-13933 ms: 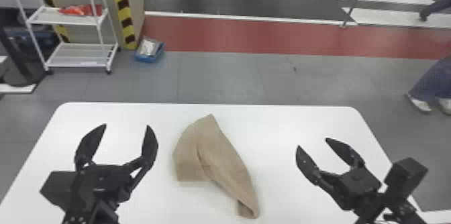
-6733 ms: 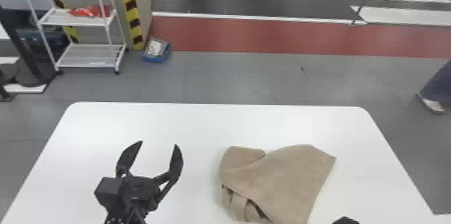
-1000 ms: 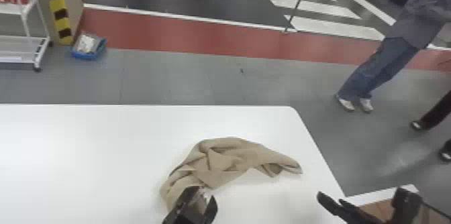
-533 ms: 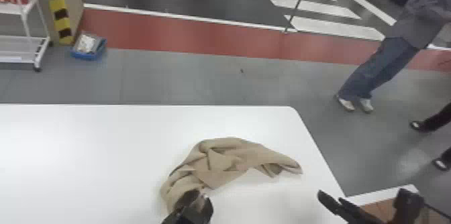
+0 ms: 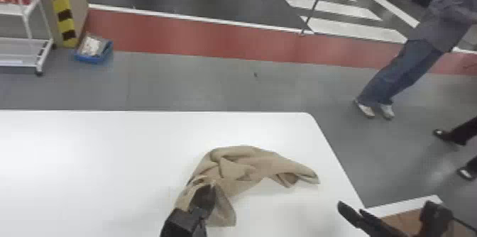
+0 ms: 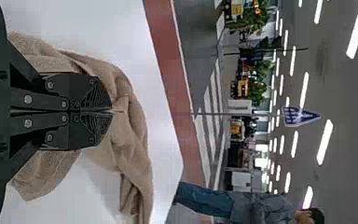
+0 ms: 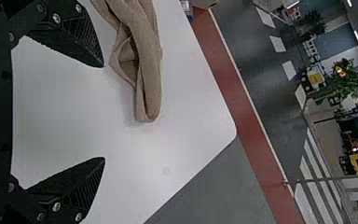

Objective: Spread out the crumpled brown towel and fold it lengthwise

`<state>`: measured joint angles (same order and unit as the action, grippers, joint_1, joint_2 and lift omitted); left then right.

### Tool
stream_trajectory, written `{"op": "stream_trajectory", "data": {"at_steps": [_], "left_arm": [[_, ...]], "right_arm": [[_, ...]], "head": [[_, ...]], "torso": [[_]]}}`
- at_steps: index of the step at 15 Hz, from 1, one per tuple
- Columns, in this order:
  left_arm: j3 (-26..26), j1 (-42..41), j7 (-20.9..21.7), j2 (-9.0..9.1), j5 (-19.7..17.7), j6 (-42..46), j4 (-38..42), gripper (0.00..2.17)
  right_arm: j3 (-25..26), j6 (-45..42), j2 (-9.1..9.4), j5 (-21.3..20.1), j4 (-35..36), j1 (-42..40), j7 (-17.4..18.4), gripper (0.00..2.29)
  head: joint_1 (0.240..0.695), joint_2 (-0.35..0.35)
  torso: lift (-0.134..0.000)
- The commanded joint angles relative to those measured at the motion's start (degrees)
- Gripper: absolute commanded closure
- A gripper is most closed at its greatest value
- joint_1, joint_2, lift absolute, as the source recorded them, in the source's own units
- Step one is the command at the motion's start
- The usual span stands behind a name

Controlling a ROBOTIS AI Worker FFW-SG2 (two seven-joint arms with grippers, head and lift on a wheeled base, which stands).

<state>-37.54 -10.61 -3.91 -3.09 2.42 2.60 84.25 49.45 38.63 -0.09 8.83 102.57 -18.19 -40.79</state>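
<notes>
Item: brown towel (image 5: 248,163), quantity one. Location: on the white table (image 5: 88,165), near the corner at half past 1 (dial centred on the towel, 12 pointing away from the robot). Condition: crumpled, bowed into an arch, with heaped creases at the middle, a narrow doubled tail at 3 o'clock and a loose flap at 7.

Item: left gripper (image 6: 112,111). Location: over the cloth at 8 o'clock. State: fingers pressed together, apparently pinching a small ridge of towel at the tips.

Item: right gripper (image 7: 103,113). Location: between 3 and 4 o'clock, apart from the towel. State: fingers spread wide, without cloth between.

Progress, as judged: early stage. Done: a seeming hold on one part of the fabric. Left: nearly everything, namely a second hold, probably near the 3 o'clock tail; opening out of the creases; laying flat; the lengthwise fold. Likely hazard: a hold on bunched layers rather than a true corner, with a twisted spread as the result.
</notes>
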Motion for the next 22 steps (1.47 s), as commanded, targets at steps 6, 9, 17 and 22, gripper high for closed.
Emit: {"op": "stream_trajectory", "data": {"at_steps": [6,9,17,22], "left_arm": [[17.2,-14.2,9.7,-9.3,-16.6,-4.5,32.3,1.6],[20.4,-15.2,16.3,-9.3,-19.3,-5.9,32.7,1.6],[17.1,-10.4,15.4,-7.1,-11.9,-9.1,23.9,1.19],[17.3,-8.3,14.0,-6.93,-7.3,-9.1,17.1,0.04]], "right_arm": [[0.1,1.4,0.14,1.1,0.7,0.0,0.0,0.19],[0.1,1.8,0.14,1.1,0.7,0.1,0.2,0.19],[0.5,2.6,0.14,1.0,0.4,1.0,0.2,0.19],[-0.1,3.3,0.14,0.6,0.4,1.7,0.4,0.19]], "head": [[0.695,-0.35],[0.695,-0.35],[0.695,-0.35],[0.695,-0.35]], "torso": [[0.0],[0.0],[0.0],[0.0]]}}
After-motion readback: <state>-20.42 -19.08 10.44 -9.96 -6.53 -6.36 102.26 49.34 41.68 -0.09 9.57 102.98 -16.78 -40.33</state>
